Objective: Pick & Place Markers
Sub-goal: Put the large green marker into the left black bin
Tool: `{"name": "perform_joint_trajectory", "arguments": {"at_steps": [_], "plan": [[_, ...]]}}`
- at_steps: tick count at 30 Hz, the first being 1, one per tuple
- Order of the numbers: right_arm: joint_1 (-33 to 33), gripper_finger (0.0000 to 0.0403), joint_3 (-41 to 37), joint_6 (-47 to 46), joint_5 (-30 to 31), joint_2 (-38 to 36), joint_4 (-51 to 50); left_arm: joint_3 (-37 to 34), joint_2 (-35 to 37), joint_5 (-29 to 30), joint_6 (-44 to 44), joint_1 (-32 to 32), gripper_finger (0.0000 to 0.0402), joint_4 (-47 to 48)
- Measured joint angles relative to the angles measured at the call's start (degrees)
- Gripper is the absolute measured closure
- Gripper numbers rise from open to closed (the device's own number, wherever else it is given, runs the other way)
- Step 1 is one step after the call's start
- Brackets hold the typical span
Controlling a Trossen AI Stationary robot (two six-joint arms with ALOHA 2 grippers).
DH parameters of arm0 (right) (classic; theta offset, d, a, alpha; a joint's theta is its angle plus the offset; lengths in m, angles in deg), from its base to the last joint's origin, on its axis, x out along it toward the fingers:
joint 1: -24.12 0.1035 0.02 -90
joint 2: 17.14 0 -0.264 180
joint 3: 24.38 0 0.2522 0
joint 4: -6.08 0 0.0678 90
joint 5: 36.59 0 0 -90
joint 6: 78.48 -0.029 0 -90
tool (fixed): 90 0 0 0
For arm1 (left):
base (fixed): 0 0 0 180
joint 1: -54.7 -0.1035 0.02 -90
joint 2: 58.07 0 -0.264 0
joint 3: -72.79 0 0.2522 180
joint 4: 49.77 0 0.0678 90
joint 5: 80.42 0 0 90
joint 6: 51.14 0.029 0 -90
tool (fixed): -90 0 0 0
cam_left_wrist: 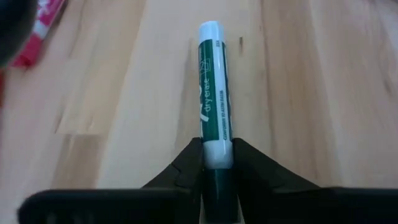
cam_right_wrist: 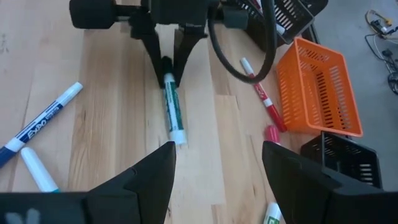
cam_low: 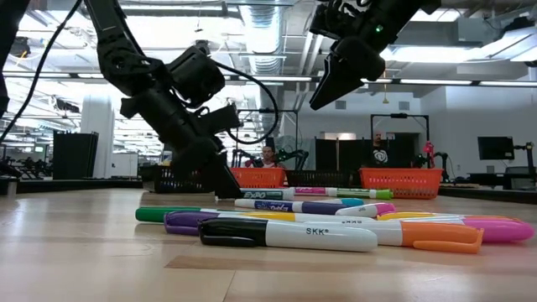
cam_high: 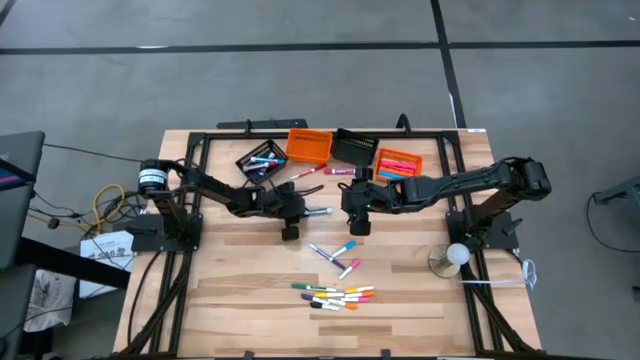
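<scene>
I have the left gripper [cam_left_wrist: 217, 163] down at the table [cam_high: 240, 300] near its middle, its fingers [cam_right_wrist: 155, 53] pinched on the dark cap end of a green marker [cam_left_wrist: 212, 93] that lies flat on the wood, white tail pointing away from the wrist. The grip looks centred across the barrel but sits right at the end, so I judge the long free length could droop or swing once lifted; I would raise it straight and slowly, keep the wrist level, and check the squeeze is firm before travelling. The black bin [cam_high: 262, 160] and orange bin [cam_high: 309, 146] stand just behind at the far edge, so the carry is short. The right gripper [cam_right_wrist: 214, 171] hangs above the table beside the left one, jaws spread wide and empty; I'd keep it clear of the lift path. Some of the other markers [cam_high: 335, 294] lie scattered toward the near edge, others by and in the bins.
</scene>
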Motion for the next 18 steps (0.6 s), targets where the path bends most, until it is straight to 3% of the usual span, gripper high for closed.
{"name": "perform_joint_trajectory", "arguments": {"at_steps": [11,18], "plan": [[0.0,0.0171,0.0,0.0,0.1,0.0,-0.2,-0.2,12.1,11.4,-0.1,0.0,0.0323,10.7],[0.0,0.0171,0.0,0.0,0.1,0.0,-0.4,-0.1,24.0,28.3,-2.0,-1.2,0.0328,22.9]]}}
